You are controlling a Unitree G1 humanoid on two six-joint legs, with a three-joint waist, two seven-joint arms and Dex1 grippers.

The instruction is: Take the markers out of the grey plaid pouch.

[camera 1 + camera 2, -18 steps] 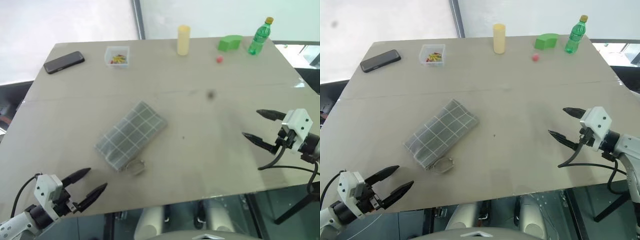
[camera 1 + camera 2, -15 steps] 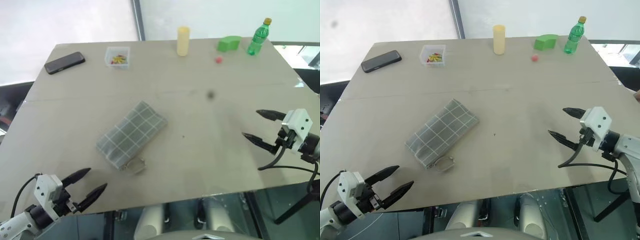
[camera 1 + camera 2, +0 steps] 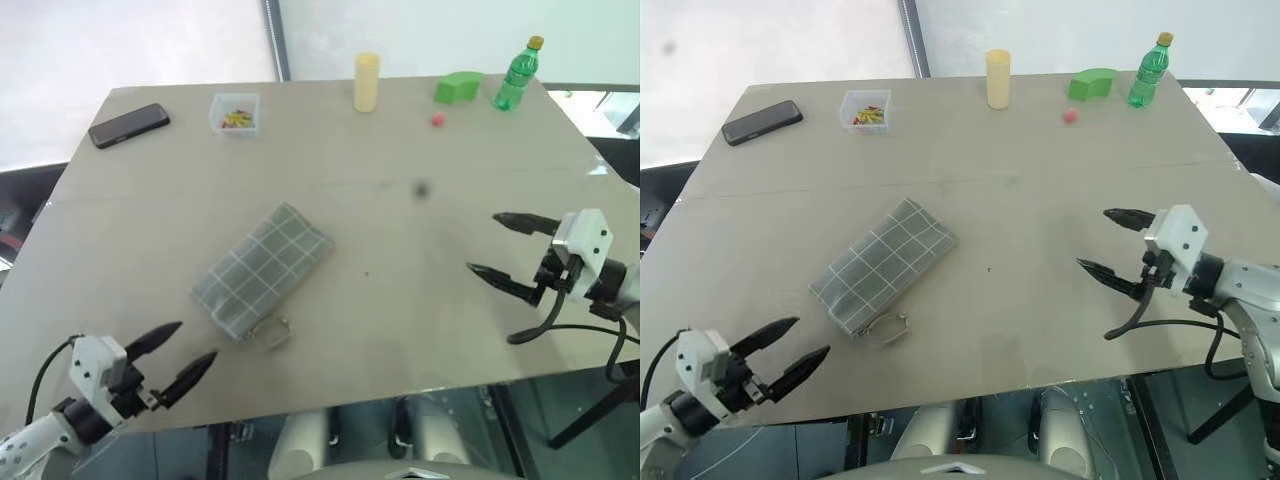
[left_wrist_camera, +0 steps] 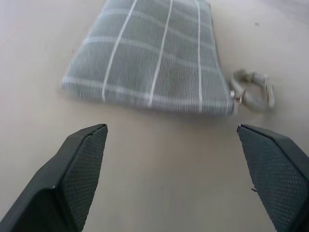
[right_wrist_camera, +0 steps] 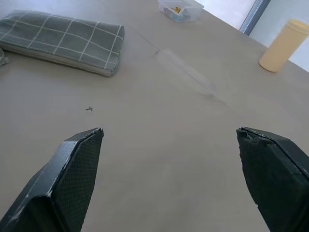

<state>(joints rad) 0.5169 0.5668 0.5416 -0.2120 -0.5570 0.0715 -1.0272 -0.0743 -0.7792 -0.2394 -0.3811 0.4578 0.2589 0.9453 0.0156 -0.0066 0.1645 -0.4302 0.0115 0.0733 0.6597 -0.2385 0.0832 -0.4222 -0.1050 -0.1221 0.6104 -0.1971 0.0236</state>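
Fabric: grey plaid pouch (image 3: 263,269) is lying flat, soft, light, likely sliding.
Place: just ahead of left pincer (image 3: 183,350); well apart from right pincer (image 3: 505,247).
Pincers: both are gaping, empty.
Hold: none.

Left gripper (image 3: 180,348) low at the near left, fingers spread wide, empty, pointing forward and inward. Right gripper (image 3: 505,253) higher at the right, fingers likewise wide apart, empty, aimed inward.
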